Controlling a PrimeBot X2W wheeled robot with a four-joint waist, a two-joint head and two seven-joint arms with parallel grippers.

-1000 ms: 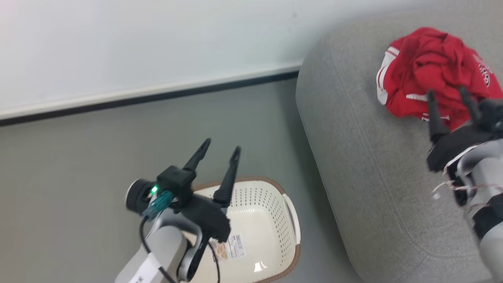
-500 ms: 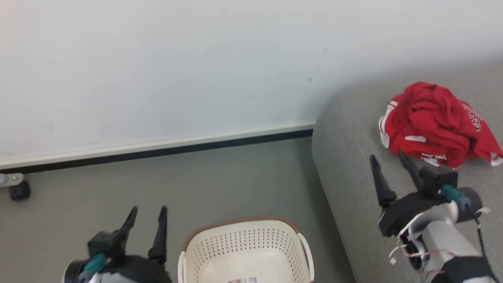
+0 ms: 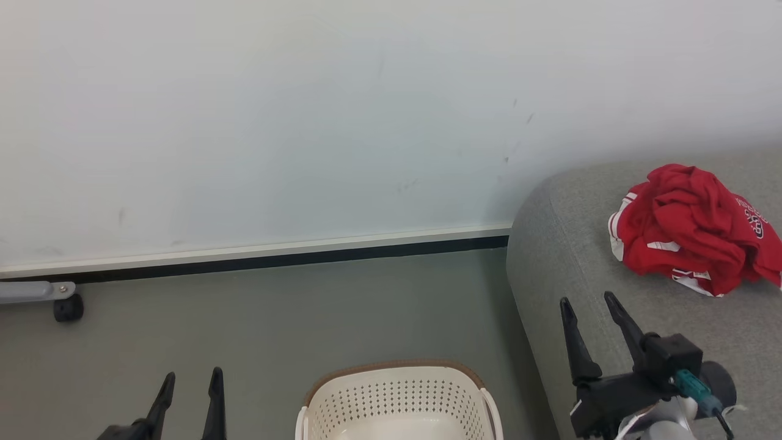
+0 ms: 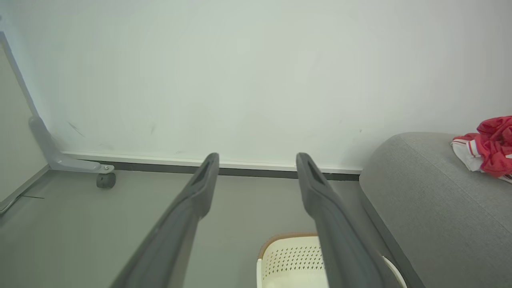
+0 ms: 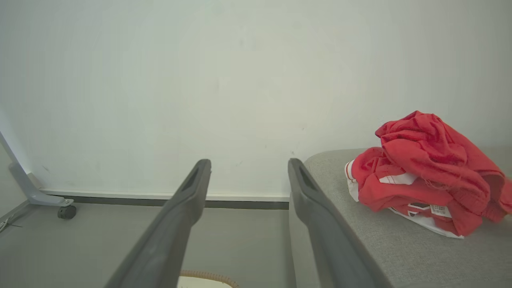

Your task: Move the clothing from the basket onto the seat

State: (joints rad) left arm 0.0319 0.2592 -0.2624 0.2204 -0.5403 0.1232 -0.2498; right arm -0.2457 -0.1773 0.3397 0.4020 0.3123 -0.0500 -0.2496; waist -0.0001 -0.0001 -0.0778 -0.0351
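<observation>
Clothing (image 3: pixel 693 229) crumpled red fabric, woven grey rounded seat (image 3: pixel 562 256), perforated basket (image 3: pixel 397 400)

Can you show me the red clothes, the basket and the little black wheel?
red clothes (image 3: pixel 690 229), head view, middle of the pile
basket (image 3: pixel 397 397), head view, perforated back wall
little black wheel (image 3: pixel 68 308), head view, its middle

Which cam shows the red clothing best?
Right wrist view: the clothing is nearest and largest, the heap on the seat almost whole, white tag visible. Head view has it smaller, clipped at the right edge. Left wrist view catches a cropped corner.
</observation>
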